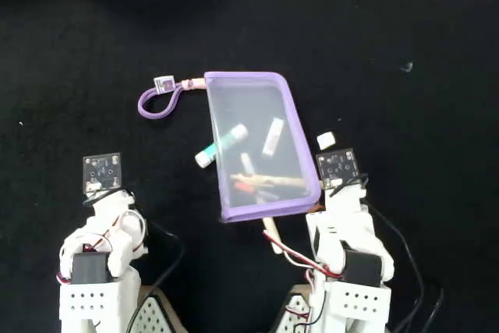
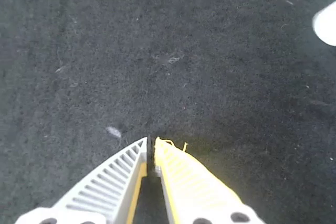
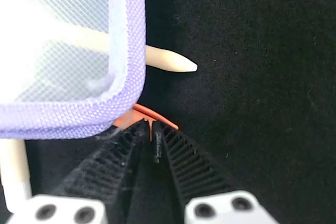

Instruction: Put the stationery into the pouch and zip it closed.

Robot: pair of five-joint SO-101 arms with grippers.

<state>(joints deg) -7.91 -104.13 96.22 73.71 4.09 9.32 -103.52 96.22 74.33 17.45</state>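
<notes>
Centrally, purple pouch (image 1: 293, 117) lying on pens (image 1: 269, 182), marker (image 1: 209, 154) half under it, left jaws closed empty, right jaws closed

White arms (image 1: 101, 251) with red and black cables (image 1: 293, 256); left gripper (image 2: 152, 142) white-yellow, right gripper (image 3: 152, 127) black.

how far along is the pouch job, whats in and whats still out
Not begun. A few pens lie under the pouch. Neither gripper holds stationery: the right gripper sits shut at the pouch's corner, the left gripper shut over bare table. Still to do: the marker sticks from under the side, a cream pen from under the near edge, a white block lies beside it, then zipping.
</notes>
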